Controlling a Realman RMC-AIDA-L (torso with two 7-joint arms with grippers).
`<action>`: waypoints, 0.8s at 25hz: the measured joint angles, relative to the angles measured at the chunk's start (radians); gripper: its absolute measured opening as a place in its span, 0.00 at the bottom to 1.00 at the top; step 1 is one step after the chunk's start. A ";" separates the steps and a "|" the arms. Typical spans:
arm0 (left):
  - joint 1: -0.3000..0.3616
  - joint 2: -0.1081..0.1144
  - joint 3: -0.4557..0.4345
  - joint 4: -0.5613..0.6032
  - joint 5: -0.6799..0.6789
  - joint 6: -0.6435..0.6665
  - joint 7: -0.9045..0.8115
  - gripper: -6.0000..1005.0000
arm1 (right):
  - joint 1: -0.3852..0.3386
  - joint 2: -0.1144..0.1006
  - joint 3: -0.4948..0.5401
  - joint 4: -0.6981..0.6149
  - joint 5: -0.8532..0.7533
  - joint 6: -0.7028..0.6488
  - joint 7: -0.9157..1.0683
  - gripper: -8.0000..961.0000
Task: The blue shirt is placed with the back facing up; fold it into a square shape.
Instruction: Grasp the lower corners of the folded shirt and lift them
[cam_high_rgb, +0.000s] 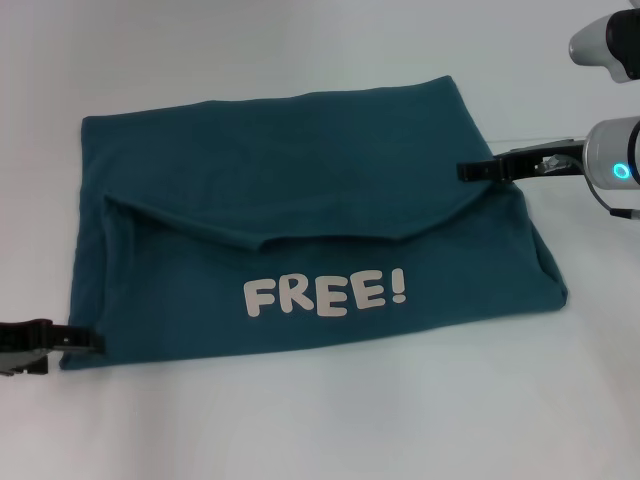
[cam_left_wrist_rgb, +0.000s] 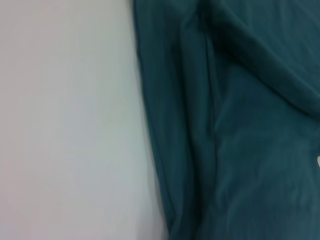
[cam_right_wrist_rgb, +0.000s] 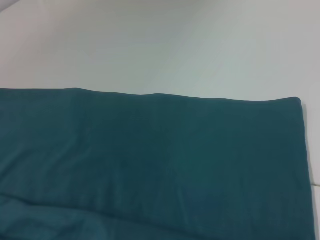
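The blue shirt (cam_high_rgb: 300, 240) lies on the white table (cam_high_rgb: 300, 440), folded into a rough rectangle, its near flap showing cream "FREE!" lettering (cam_high_rgb: 325, 294). The left gripper (cam_high_rgb: 85, 343) sits at its near-left corner and the right gripper (cam_high_rgb: 475, 171) at its right edge; can't tell whether either one is clamped or apart.

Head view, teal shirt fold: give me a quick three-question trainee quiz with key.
1. True or false: the cream "FREE!" lettering on the dark teal-blue cotton shirt faces up.
2. Which gripper sits at the shirt's near corner: A left gripper, B right gripper?
3. Fill in: the shirt lies on a ___ table.

Key: 1 true. 2 A. 3 white.
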 joint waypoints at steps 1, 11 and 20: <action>-0.003 0.001 0.003 -0.010 0.000 -0.005 0.000 0.89 | 0.000 0.001 0.000 0.000 0.000 0.000 0.000 0.96; -0.024 0.007 0.005 -0.077 0.005 -0.088 0.001 0.86 | -0.001 0.005 0.000 0.000 0.000 0.006 0.000 0.96; -0.038 0.005 0.045 -0.112 0.005 -0.097 0.000 0.84 | -0.004 0.005 0.001 0.000 0.000 0.007 0.000 0.96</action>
